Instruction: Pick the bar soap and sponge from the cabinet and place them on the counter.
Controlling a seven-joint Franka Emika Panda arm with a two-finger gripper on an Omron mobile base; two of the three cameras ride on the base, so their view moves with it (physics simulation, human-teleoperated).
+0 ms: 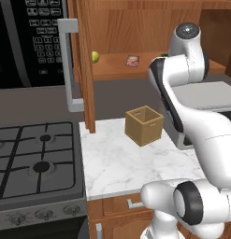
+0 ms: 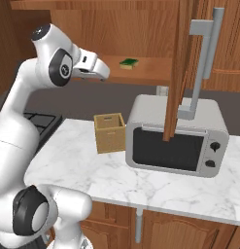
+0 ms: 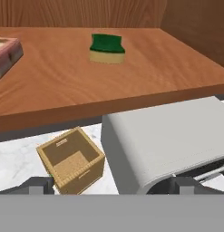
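- Tool (image 3: pixel 111 185) spread wide, holding nothing, raised in front of the cabinet (image 1: pixel 135 28) shelf, above the desk (image 1: pixel 131 161).
- Sponge (image 3: pixel 107 48) lies flat on the shelf, ahead of the tool; likely light and squashy. Pinch across its short sides, low on the yellow base.
- Bar soap (image 3: pixel 5 55) sits left of it, well apart; probably hard and slick, so grip its long flat faces squarely.

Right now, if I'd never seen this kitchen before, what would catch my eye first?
Probably the big white robot arm rising over the marble counter, its open gripper raised toward the open wooden cabinet. On the cabinet's shelf lie a green-and-yellow sponge and, further along, a pinkish bar soap. Below on the counter stand an empty wooden box and a grey microwave, beside a black gas stovetop.
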